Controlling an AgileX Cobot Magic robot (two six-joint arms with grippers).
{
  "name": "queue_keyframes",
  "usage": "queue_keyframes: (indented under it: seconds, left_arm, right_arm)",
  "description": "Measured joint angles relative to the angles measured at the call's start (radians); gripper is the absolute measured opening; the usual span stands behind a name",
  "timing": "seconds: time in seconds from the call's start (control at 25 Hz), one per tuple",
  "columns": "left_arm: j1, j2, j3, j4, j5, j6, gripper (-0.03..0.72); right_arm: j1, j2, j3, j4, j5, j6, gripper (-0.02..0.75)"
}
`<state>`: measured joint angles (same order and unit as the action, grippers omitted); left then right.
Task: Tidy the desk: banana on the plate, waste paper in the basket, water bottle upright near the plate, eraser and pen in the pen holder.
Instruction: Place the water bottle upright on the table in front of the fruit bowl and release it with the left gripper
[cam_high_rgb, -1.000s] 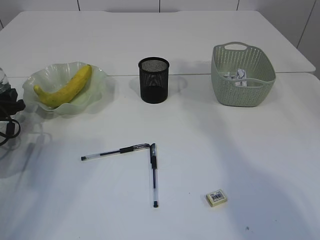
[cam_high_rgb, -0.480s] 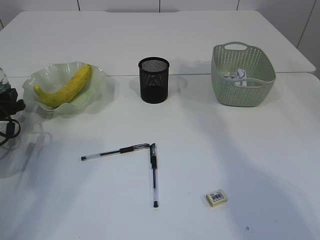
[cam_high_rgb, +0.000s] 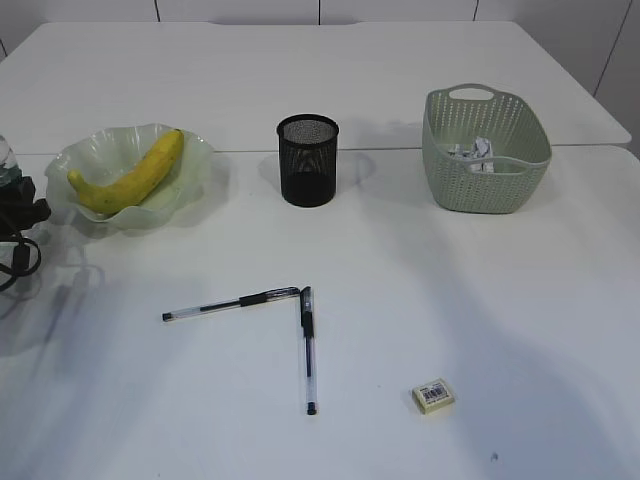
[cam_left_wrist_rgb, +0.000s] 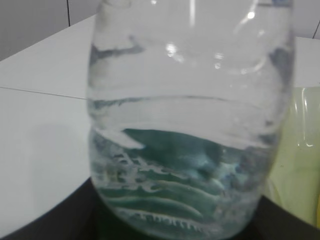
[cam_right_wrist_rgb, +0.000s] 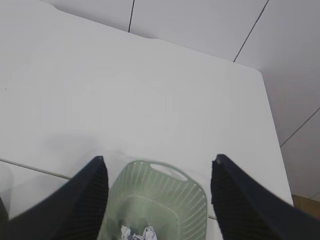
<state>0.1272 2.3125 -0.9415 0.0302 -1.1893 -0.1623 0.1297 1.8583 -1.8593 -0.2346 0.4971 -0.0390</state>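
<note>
The banana (cam_high_rgb: 128, 175) lies in the ruffled green glass plate (cam_high_rgb: 205, 150) at the far left of the desk (cam_high_rgb: 450, 300), and the crumpled paper (cam_high_rgb: 472, 154) sits in the sage basket (cam_high_rgb: 487, 190) at the far right, so those two jobs look done. The left gripper (cam_high_rgb: 15, 205), just left of the plate at the edge of view, is closed about halfway on the water bottle (cam_left_wrist_rgb: 190, 125), whose clear body and dark green label fill its wrist camera. The step in hand seems to be standing the bottle beside the plate: lower it straight, keep it vertical, let the base sit flat before the jaws part, and stay clear of the wavy rim. The right gripper (cam_right_wrist_rgb: 159, 172) is held high and back, pointing toward the basket, jaws wide and empty. Two pens (cam_high_rgb: 270, 310) meet at their ends near the middle, the eraser (cam_high_rgb: 433, 396) nearer and to the right, all well apart from the black mesh pen holder (cam_high_rgb: 308, 160).
</note>
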Motion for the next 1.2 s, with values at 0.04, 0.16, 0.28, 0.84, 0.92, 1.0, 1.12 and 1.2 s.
queue_keyframes:
  seconds: [0.04, 0.16, 0.28, 0.84, 0.92, 1.0, 1.12, 1.2]
  left_arm:
    - [0.000, 0.000, 0.000, 0.000, 0.000, 0.000, 0.374]
    - [0.000, 0.000, 0.000, -0.002, 0.000, 0.000, 0.374]
    - [0.000, 0.000, 0.000, -0.007, 0.000, 0.000, 0.374]
    - [0.000, 0.000, 0.000, -0.042, 0.000, -0.004, 0.376]
    - [0.000, 0.000, 0.000, -0.042, 0.000, -0.004, 0.376]
    - [0.000, 0.000, 0.000, -0.042, 0.000, -0.004, 0.376]
    - [0.000, 0.000, 0.000, -0.042, 0.000, -0.004, 0.379]
    - [0.000, 0.000, 0.000, -0.040, 0.000, -0.004, 0.392]
  right_arm:
    - [0.000, 0.000, 0.000, 0.000, 0.000, 0.000, 0.484]
    - [0.000, 0.000, 0.000, -0.001, 0.000, 0.000, 0.484]
    - [0.000, 0.000, 0.000, -0.006, 0.000, 0.000, 0.484]
    - [0.000, 0.000, 0.000, -0.016, -0.004, 0.000, 0.483]
    - [0.000, 0.000, 0.000, -0.016, -0.005, 0.000, 0.483]
    - [0.000, 0.000, 0.000, -0.018, -0.008, 0.000, 0.482]
    - [0.000, 0.000, 0.000, -0.018, -0.008, 0.000, 0.482]
    - [0.000, 0.000, 0.000, -0.018, -0.008, 0.000, 0.482]
